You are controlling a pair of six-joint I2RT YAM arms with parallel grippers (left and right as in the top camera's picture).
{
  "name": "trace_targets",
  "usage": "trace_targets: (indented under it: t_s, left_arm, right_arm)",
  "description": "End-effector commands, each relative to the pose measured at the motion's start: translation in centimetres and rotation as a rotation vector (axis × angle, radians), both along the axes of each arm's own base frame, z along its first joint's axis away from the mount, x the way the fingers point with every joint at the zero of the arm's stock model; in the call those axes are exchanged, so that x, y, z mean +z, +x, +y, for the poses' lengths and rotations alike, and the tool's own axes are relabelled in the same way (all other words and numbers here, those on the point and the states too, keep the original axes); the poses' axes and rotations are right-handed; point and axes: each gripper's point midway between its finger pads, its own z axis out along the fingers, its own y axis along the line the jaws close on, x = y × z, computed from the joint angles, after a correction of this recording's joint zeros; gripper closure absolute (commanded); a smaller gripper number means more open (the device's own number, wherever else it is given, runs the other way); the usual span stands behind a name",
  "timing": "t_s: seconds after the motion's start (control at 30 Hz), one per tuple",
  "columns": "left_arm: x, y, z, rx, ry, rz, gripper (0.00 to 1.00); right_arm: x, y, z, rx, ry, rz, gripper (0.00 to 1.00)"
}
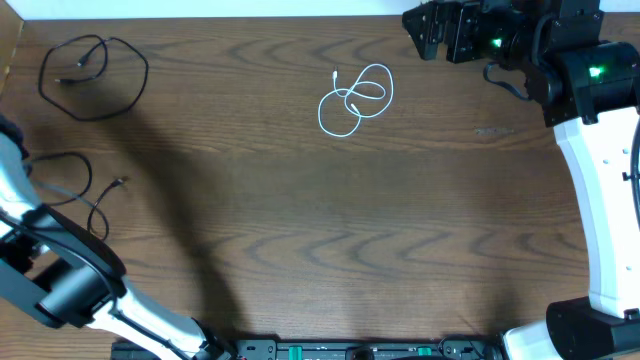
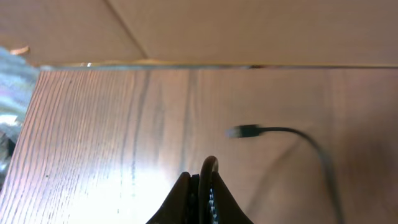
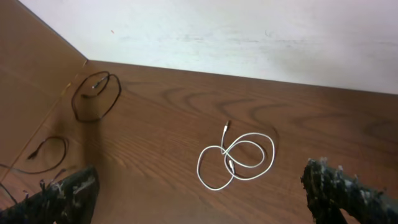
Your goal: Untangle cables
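A white cable [image 1: 355,100] lies in loose overlapping loops at the table's far middle; it also shows in the right wrist view [image 3: 236,158]. One black cable [image 1: 95,72] sits coiled at the far left corner. A second black cable [image 1: 72,185] trails along the left edge, its plug [image 2: 245,131] resting on the wood. My left gripper [image 2: 202,182] is shut on a strand of this second black cable. My right gripper [image 1: 425,30] hangs open at the far right, well back from the white cable, with nothing between its fingers [image 3: 68,193].
A cardboard wall [image 2: 249,31] borders the table's left side, close to the left gripper. The right arm's white base [image 1: 600,200] stands along the right edge. Bare wood [image 1: 340,230] fills the middle and front.
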Motion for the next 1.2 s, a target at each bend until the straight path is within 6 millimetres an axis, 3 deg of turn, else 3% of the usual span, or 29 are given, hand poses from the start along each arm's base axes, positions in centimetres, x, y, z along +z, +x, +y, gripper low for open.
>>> trace_targets:
  t_s: [0.0, 0.13, 0.23, 0.3, 0.5, 0.63, 0.97, 1.03, 1.17]
  left_arm:
    - [-3.8, -2.2, 1.5, 0.052, -0.064, 0.048, 0.92]
    - [-6.6, -0.3, 1.7, -0.106, -0.191, -0.018, 0.91]
    - [-7.0, 1.9, 1.6, -0.247, -0.245, -0.100, 0.71]
    - [-6.8, 2.0, 1.8, -0.254, -0.236, -0.106, 0.51]
    - [-6.0, 2.5, 2.7, -0.350, -0.193, -0.061, 0.28]
    - [-3.8, 3.2, 3.4, -0.389, -0.141, -0.068, 0.27]
    - [8.9, 4.5, 4.9, -0.410, 0.177, -0.247, 0.22]
    - [9.6, 4.5, 4.8, -0.413, 0.188, -0.254, 0.22]
    - [9.0, 4.3, 4.4, -0.415, 0.163, -0.245, 0.22]
  right_arm:
    - [-0.3, 0.1, 0.1, -0.003, -0.007, 0.008, 0.01]
    - [-0.2, 0.2, 0.1, -0.003, -0.005, 0.003, 0.01]
    - [-0.1, 0.3, 0.1, -0.003, -0.004, -0.002, 0.01]
    - [-0.1, 0.2, 0.1, -0.003, -0.004, -0.002, 0.01]
    - [-0.1, 0.2, 0.1, -0.002, -0.004, -0.001, 0.01]
    - [-0.1, 0.3, 0.1, -0.003, -0.003, -0.004, 0.01]
    - [-0.1, 0.2, 0.1, -0.003, -0.004, -0.001, 0.01]
    - [-0.1, 0.2, 0.1, -0.003, -0.004, -0.001, 0.01]
    - [-0.1, 0.2, 0.1, -0.003, -0.004, -0.003, 0.01]
